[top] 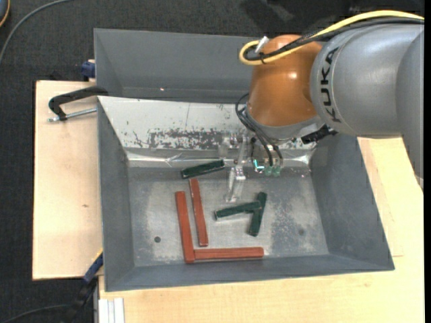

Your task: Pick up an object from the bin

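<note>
Green, thin and angular, the bent piece [244, 211] on the middle of the bin [114, 200] floor lies nearest the jaws, which hang just behind it. I'd judge it light, stiff and a little slick, best pinched across one narrow arm near the elbow. A green stick [202, 169] lies by the back wall, with red-brown bars [183, 226] in front of it. Whether the jaws are spread or pressed together I cannot tell, because the orange wrist cover [283, 79] hides their upper part.
</note>
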You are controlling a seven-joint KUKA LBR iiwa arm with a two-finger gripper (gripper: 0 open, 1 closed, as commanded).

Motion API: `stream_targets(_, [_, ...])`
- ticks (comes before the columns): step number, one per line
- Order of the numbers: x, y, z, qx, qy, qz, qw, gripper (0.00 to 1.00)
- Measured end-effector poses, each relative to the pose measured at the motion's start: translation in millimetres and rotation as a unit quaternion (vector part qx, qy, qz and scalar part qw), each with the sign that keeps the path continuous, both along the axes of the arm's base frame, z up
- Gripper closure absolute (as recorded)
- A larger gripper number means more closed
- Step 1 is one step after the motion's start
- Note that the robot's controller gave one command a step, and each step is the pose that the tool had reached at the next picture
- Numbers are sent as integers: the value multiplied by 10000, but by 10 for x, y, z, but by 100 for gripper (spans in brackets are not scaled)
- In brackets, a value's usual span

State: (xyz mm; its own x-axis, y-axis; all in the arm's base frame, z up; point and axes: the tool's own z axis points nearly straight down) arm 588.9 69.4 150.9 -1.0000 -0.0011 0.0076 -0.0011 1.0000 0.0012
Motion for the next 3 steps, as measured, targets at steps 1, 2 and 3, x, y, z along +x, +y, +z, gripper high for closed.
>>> stream_targets(1, [-866, -533, -777, 6, -24, 2364, 9717, 0])
stream_targets(2, [-848, -519, -761, 9, -48, 2368, 9716, 100])
stream_targets(3, [-773, -824, 930, -15, -116, 2460, 9692, 100])
